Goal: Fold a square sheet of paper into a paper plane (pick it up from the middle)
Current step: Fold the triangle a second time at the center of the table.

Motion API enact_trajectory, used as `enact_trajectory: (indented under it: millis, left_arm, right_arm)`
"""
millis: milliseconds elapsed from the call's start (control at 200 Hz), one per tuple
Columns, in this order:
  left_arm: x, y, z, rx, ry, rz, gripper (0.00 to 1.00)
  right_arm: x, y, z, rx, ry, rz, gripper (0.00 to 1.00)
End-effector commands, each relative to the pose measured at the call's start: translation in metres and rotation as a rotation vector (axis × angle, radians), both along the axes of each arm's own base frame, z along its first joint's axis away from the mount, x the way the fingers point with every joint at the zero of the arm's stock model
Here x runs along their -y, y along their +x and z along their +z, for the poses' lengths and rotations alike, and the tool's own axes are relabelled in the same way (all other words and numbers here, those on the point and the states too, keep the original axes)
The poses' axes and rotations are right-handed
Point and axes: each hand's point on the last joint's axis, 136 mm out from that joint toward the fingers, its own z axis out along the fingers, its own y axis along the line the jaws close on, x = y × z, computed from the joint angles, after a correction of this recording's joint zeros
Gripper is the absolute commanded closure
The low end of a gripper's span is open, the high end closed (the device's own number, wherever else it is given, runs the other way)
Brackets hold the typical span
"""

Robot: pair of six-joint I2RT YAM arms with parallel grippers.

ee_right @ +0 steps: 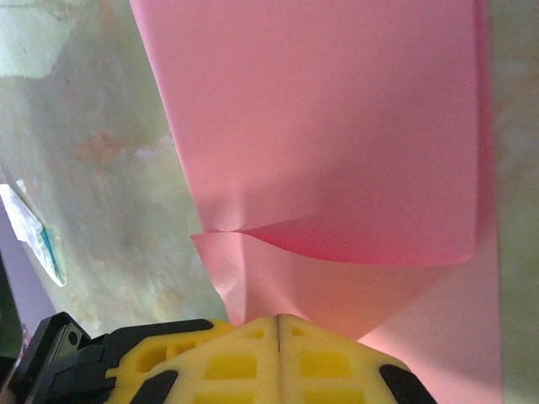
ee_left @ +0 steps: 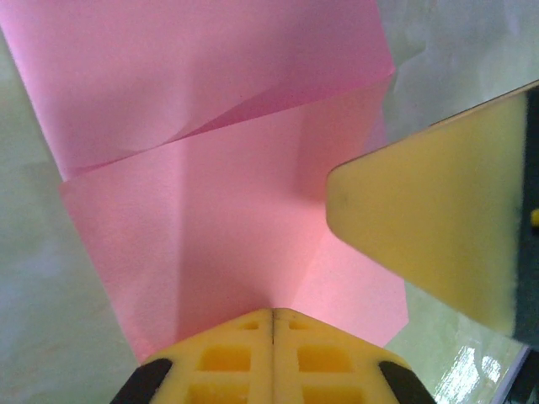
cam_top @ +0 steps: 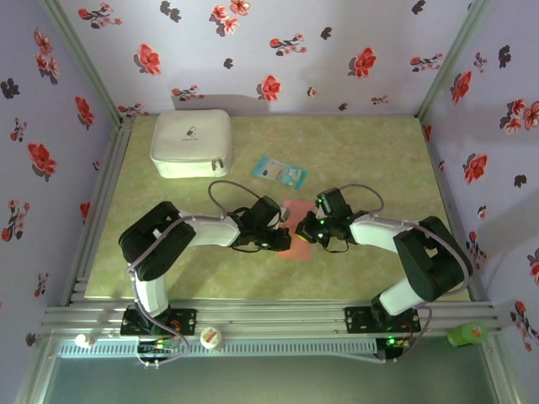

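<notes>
Mostly the square sheet of paper (cam_top: 295, 249) is covered in the top view, where both wrists crowd over it at the middle of the table (cam_top: 370, 151); only a pink strip behind the grippers and another in front of them peek out, so its outline is hard to read; what shows suggests a long axis running from the far side toward the arms' bases. From the wrist cameras the sheet is cut off by the frame edges; one flap is folded over the lower layer, with a raised, curling edge and a diagonal crease across it. The left gripper (ee_left: 272, 313) has its yellow jaws pressed together with no gap, the tips meeting the paper's near edge where shallow creases fan out; whether a layer is caught in the seam cannot be told. The right gripper (ee_right: 279, 318) is likewise closed tight, tips against the lower layer just below the folded flap; one of its fingers (ee_left: 421, 219) looms beside the sheet in the left wrist view. A light-blue packet (cam_top: 279, 172) lies just behind; a white case (cam_top: 192, 143) sits far left.
</notes>
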Motion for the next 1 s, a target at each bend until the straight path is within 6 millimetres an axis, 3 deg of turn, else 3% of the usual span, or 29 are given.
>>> enact_trajectory:
  millis: [0,80,175,250,440,810,995]
  left_arm:
    - [-0.021,-0.010,-0.025,-0.041,0.109,0.008,1.00]
    - [-0.021,-0.009,-0.024,-0.036,0.110,0.008,1.00]
    - [-0.022,-0.010,-0.025,-0.037,0.117,0.004,1.00]
    - [-0.025,-0.011,-0.027,-0.039,0.123,0.001,1.00]
    - [-0.026,-0.013,-0.029,-0.044,0.131,-0.002,1.00]
    - [-0.028,-0.015,-0.030,-0.046,0.136,-0.007,1.00]
    - [-0.026,-0.016,-0.028,-0.047,0.128,-0.007,1.00]
  right_arm:
    - [-0.010,-0.007,-0.007,-0.025,0.043,0.046,1.00]
    - [-0.010,-0.011,-0.019,-0.058,0.022,0.067,1.00]
    - [0.015,-0.012,-0.037,-0.084,-0.095,0.019,1.00]
    - [0.028,-0.007,-0.040,-0.079,-0.116,-0.018,1.00]
    - [0.038,0.009,-0.029,-0.044,-0.061,-0.063,1.00]
    - [0.067,0.026,-0.027,0.015,-0.052,-0.166,1.00]
    - [0.056,0.038,0.010,0.112,0.059,-0.159,1.00]
